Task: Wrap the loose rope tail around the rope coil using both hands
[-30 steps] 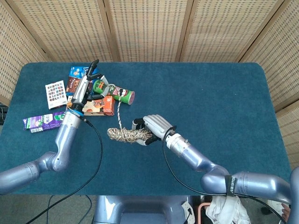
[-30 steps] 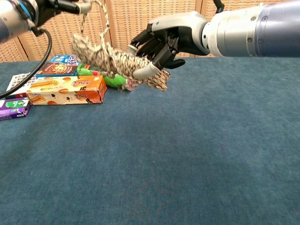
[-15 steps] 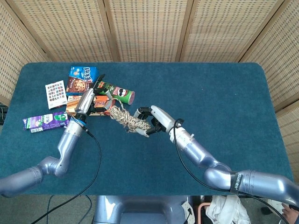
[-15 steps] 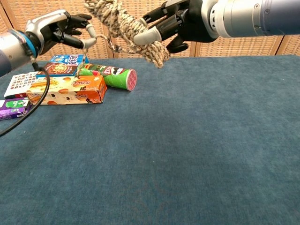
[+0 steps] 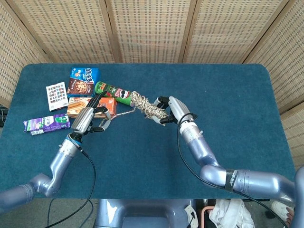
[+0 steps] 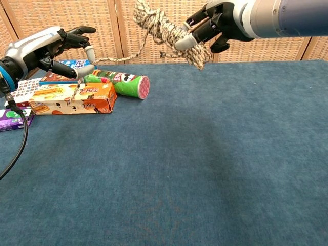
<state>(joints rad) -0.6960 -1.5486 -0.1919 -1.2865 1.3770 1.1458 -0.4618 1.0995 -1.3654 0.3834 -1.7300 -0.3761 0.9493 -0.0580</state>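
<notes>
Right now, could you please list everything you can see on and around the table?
rope coil: one, beige speckled, held above the table centre
rope tail: one, beige, running from coil to left hand
chip can: one, green, lying at rear left
orange box: one, beside the can
cookie box: one, blue and brown, rear left
patterned card: one, white, far left
purple pack: one, left edge
table: one, teal cloth
wicker screens: tan, behind
left hand: pinches the tail
right hand: grips the coil
</notes>
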